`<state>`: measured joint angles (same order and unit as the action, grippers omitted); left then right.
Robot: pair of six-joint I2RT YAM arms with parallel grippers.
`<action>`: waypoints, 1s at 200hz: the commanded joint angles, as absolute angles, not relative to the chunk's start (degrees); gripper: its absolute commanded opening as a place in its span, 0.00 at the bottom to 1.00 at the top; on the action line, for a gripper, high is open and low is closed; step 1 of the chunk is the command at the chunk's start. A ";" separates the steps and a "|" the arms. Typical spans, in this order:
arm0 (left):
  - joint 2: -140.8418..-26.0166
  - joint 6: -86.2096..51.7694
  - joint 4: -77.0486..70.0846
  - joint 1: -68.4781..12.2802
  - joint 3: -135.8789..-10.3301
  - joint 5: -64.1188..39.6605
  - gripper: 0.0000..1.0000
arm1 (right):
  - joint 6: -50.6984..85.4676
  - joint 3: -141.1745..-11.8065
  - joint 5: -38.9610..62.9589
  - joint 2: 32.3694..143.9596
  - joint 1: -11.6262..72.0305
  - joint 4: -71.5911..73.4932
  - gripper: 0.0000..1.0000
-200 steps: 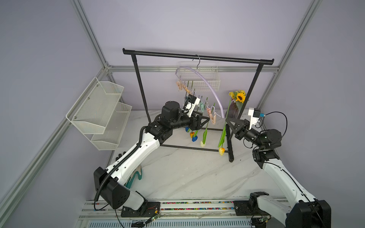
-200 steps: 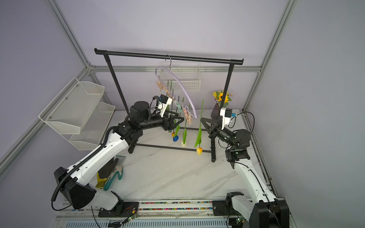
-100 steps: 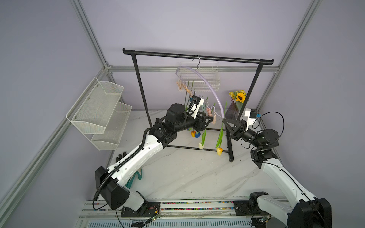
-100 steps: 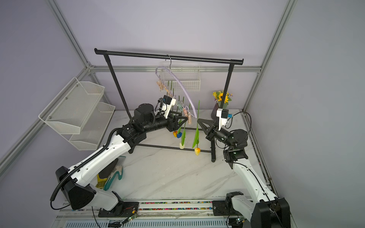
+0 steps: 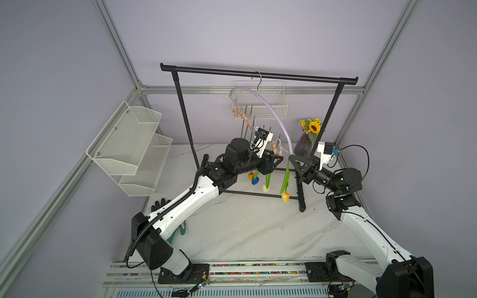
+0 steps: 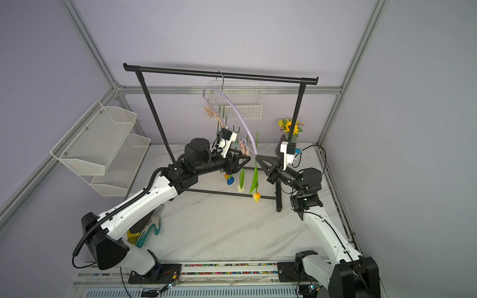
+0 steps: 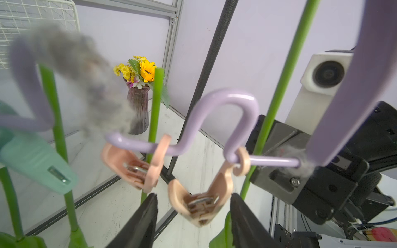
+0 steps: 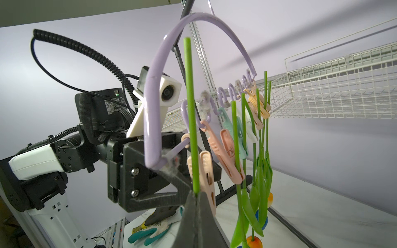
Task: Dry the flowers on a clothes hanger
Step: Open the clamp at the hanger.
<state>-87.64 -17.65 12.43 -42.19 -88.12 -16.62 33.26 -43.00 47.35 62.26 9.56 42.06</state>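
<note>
The lilac clothes hanger [image 5: 271, 111] [image 6: 237, 113] hangs by its wire hook from the black rack [image 5: 258, 74]. Several flowers hang head-down from its clothespins [image 8: 257, 111]; their heads [image 5: 254, 179] are orange, blue and white. My right gripper [image 8: 196, 194] [image 5: 290, 156] is shut on the green stem [image 8: 191, 118] of an orange-headed tulip [image 5: 284, 197]. It holds the stem upright against the last peach clothespin [image 7: 199, 204] at the hanger's lower end. My left gripper [image 7: 194, 206] [image 5: 280, 158] is open, with one finger on each side of that clothespin, slightly apart from it.
A purple vase of sunflowers [image 5: 305, 144] stands at the back right behind the rack's post. A white wire basket [image 5: 260, 108] hangs on the back wall and a white mesh shelf [image 5: 129, 147] on the left wall. Work gloves [image 8: 150, 229] lie under my left arm.
My left arm has reached to the right along the hanger to its last clothespin, and its jaws have narrowed a little. My right gripper has brought the tulip closer to the hanger's end.
</note>
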 commanded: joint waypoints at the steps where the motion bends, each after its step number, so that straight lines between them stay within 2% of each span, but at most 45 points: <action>1: -87.75 -18.46 10.24 -42.53 -91.29 -15.48 0.55 | 32.22 -45.02 46.93 62.35 10.22 41.10 0.00; 200: -91.14 -18.42 13.25 -42.79 -95.83 -15.32 0.47 | 33.05 -44.91 46.32 62.90 11.32 42.89 0.00</action>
<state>-91.59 -18.04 13.56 -42.50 -93.54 -15.44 33.12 -43.33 46.92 62.63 10.68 41.95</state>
